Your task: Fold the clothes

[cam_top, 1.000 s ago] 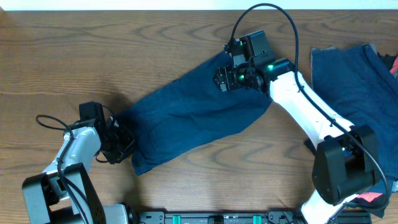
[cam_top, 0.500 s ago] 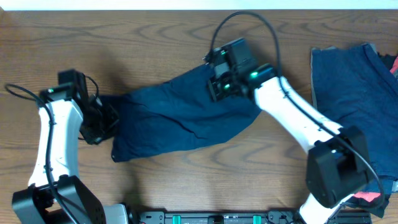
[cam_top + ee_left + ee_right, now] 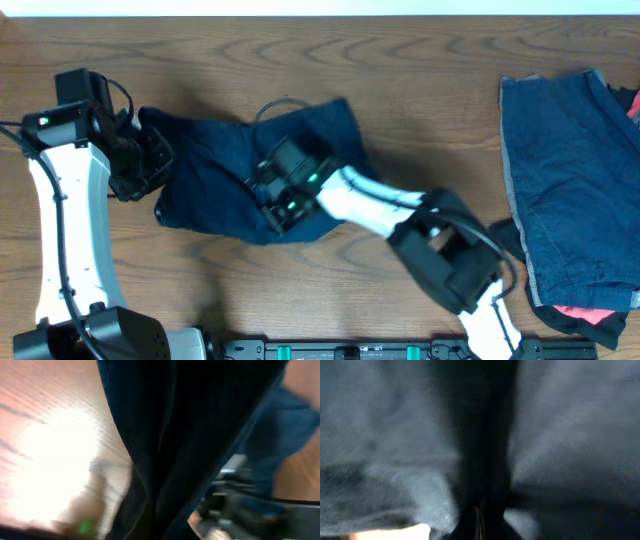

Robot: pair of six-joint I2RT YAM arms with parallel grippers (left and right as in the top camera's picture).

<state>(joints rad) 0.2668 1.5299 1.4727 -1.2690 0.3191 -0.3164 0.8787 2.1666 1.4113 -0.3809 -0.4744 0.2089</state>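
A dark navy garment (image 3: pixel 215 175) lies bunched and doubled over itself at the table's left centre. My left gripper (image 3: pixel 148 165) is shut on its left edge. My right gripper (image 3: pixel 275 200), reaching far across to the left, is shut on the cloth near the garment's front middle. In the left wrist view the navy cloth (image 3: pixel 190 425) hangs blurred down the middle and hides the jaws. Dark cloth (image 3: pixel 395 435) fills the right wrist view, and the right gripper (image 3: pixel 479 522) pinches a fold of it.
A pile of other navy clothes (image 3: pixel 570 170) with a grey edge lies at the right side, with a red-pink piece (image 3: pixel 590 315) under its front corner. The wooden table (image 3: pixel 300 60) has a pale strip along its far edge.
The right gripper shut and moved left and toward the near edge over the garment. The left gripper moved left and toward the far edge with its end. The garment is now shorter and bunched.
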